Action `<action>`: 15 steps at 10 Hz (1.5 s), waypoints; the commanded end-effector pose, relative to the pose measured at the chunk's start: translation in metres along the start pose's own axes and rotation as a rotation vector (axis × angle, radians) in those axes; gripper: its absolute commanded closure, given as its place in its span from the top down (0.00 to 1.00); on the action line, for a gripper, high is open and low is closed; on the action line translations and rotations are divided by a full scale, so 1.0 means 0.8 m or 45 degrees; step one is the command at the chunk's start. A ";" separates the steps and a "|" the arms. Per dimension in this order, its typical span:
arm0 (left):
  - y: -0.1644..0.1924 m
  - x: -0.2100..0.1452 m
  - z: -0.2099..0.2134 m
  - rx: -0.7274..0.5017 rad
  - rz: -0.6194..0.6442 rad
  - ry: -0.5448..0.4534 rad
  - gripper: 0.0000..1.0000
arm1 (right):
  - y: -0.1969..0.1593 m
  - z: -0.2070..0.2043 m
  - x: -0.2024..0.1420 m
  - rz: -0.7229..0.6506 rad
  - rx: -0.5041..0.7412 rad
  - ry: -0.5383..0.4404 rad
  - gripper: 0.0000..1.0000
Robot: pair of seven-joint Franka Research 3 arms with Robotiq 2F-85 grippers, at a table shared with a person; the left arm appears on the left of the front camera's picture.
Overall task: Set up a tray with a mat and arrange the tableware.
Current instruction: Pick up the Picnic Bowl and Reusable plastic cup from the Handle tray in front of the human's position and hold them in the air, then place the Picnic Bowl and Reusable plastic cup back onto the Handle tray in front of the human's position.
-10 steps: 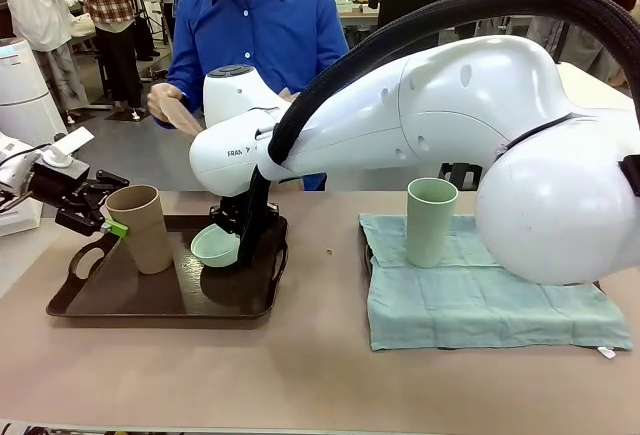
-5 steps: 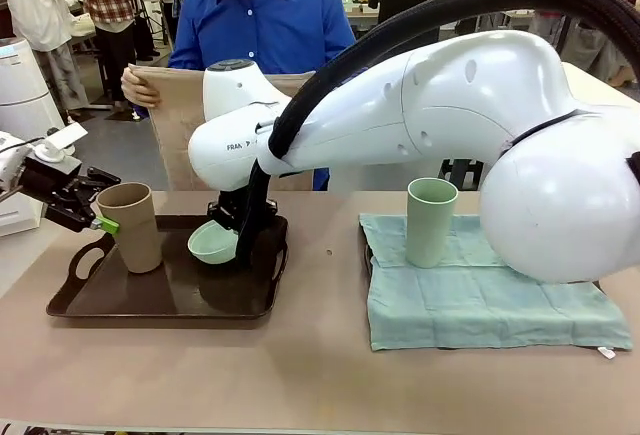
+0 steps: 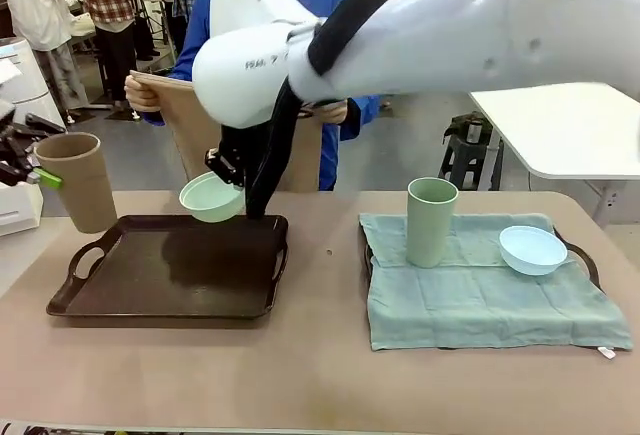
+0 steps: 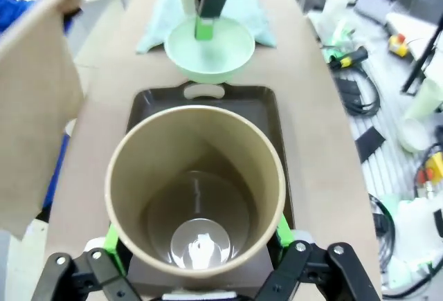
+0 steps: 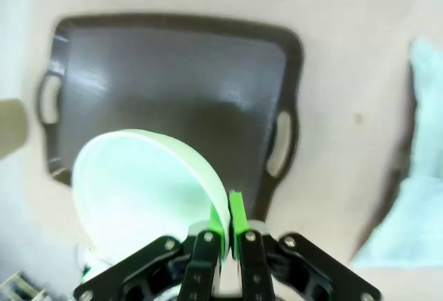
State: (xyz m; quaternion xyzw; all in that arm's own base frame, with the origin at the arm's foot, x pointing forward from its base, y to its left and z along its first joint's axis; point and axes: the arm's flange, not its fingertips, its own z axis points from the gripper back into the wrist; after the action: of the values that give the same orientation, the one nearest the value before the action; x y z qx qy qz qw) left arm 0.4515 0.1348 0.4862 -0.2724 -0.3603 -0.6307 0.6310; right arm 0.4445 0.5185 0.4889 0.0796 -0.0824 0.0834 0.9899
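**Tan cup (image 3: 75, 180), mint bowl (image 3: 210, 198) lifted off the tray (image 3: 170, 270)**

Carries part of a maker's name on the right arm's white shell, too blurred to read through. Reaches that arm across to the left, right gripper (image 5: 223, 228) clenched on the mint bowl's rim, bowl tilted above the tray's far edge. Grasps the tan cup upright in the left gripper (image 4: 196, 239), just beyond the tray's left end. Had both down on the tray a second ago. Shows a person's hand (image 3: 140, 95) holding the mat (image 3: 195, 125) up at the far side. Keeps sage cup (image 3: 431, 220) and pale blue bowl (image 3: 532, 249) on the cloth (image 3: 480, 300), right.
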 end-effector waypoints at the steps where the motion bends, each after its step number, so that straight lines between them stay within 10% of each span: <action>1: -0.004 0.019 0.018 0.015 0.026 -0.023 0.76 | -0.019 0.006 -0.032 -0.024 0.038 -0.003 0.00; 15: -0.008 0.021 0.024 0.024 0.003 -0.019 0.76 | -0.006 0.021 -0.021 -0.003 0.008 0.004 0.00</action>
State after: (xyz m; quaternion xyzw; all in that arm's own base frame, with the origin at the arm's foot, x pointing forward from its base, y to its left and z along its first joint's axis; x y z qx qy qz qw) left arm 0.4421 0.1407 0.5100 -0.2793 -0.3727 -0.6192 0.6323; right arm 0.4291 0.5103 0.5020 0.0902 -0.0746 0.0811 0.9898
